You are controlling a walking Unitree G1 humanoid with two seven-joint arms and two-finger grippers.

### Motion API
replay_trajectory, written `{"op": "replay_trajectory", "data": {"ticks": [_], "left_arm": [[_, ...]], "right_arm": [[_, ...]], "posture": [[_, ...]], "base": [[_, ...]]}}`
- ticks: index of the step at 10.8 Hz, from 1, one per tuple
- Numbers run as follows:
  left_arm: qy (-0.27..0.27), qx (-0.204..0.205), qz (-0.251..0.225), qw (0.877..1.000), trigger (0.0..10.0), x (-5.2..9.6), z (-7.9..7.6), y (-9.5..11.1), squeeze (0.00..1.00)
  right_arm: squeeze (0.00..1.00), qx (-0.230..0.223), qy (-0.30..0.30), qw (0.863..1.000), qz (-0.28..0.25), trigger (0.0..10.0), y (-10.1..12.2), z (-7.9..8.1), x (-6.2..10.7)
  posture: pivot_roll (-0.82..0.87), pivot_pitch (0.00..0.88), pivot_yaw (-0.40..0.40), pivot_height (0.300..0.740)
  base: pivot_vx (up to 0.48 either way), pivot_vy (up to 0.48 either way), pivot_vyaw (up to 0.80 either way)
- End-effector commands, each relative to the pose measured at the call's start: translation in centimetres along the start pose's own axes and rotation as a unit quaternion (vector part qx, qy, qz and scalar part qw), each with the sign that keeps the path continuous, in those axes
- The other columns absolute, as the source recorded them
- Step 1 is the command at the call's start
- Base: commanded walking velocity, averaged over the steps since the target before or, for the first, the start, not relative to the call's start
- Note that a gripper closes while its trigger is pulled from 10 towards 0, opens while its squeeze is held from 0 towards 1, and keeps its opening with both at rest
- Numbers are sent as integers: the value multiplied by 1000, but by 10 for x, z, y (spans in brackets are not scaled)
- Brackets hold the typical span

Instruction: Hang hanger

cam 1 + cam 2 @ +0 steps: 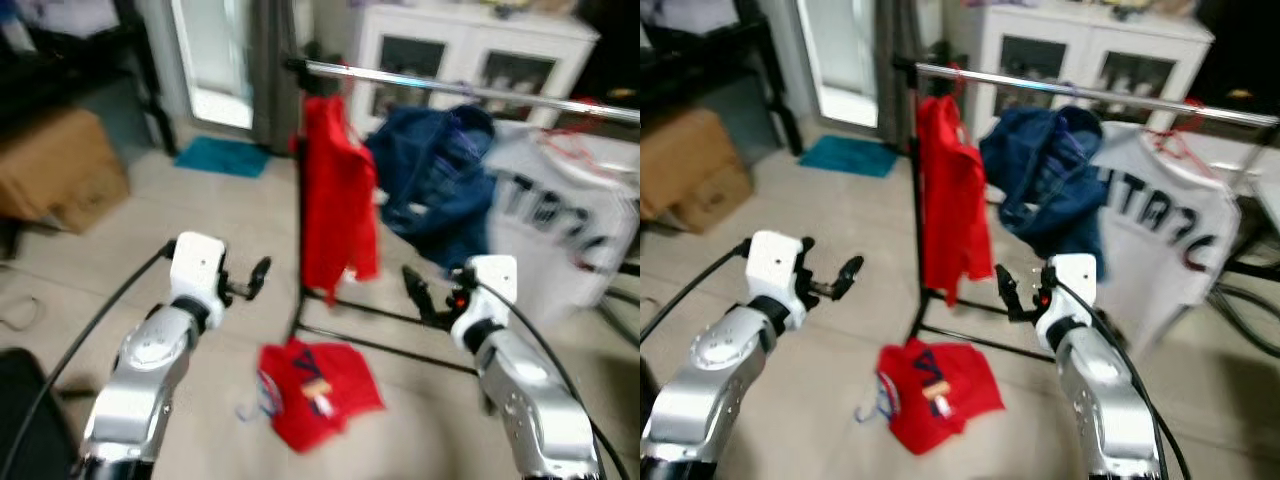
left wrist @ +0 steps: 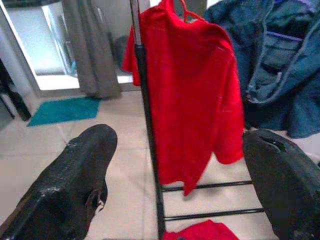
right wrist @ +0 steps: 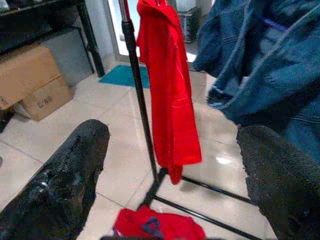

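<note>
A red garment (image 1: 318, 392) lies crumpled on the tiled floor in front of the rack, with what looks like a pale blue hanger hook (image 1: 258, 398) sticking out at its left edge. Behind it stands a clothes rack with a silver rail (image 1: 450, 88). On the rail hang a red shirt (image 1: 336, 200), a blue denim jacket (image 1: 440, 180) and a white jersey (image 1: 560, 225). My left gripper (image 1: 248, 282) is open, raised above the floor left of the garment. My right gripper (image 1: 422, 296) is open too, near the rack's base bars. Both wrist views face the red shirt (image 2: 190, 95) between spread fingers (image 3: 75, 165).
The rack's black post and base bars (image 1: 390, 345) run across the floor behind the fallen garment. A cardboard box (image 1: 55, 170) sits at the left, a teal mat (image 1: 222, 157) by the doorway, a white cabinet (image 1: 470, 50) behind the rack. The picture is slightly blurred.
</note>
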State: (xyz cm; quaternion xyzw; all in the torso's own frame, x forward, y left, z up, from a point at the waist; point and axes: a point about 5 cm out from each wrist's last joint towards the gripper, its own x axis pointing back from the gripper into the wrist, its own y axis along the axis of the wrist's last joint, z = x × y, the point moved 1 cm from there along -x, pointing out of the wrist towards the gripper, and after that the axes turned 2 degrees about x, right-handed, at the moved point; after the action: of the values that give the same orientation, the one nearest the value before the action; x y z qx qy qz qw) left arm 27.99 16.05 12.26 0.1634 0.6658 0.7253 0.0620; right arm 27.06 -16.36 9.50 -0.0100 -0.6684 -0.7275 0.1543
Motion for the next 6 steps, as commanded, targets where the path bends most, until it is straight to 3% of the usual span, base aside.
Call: {"op": "replay_trajectory", "data": {"ticks": [1,3,6], "left_arm": [[-12,-8,-1,1000,10000,-1,-3,2,0],[-16,-13,-1,1000,10000,-2,-3,3,0],[-28,-14,0,1000,10000,-4,-6,4,0]], "right_arm": [[1000,5,-12,1000,-5,10000,3,-5,-1],[1000,7,-18,1000,-3,10000,2,-6,-2],[1000,1,-37,999,-3,10000,1,-13,1]], "posture": [[0,9,-6,740],[2,14,-1,740],[-2,22,4,740]], "base": [[379,0,0],[379,0,0],[377,0,-785]]}}
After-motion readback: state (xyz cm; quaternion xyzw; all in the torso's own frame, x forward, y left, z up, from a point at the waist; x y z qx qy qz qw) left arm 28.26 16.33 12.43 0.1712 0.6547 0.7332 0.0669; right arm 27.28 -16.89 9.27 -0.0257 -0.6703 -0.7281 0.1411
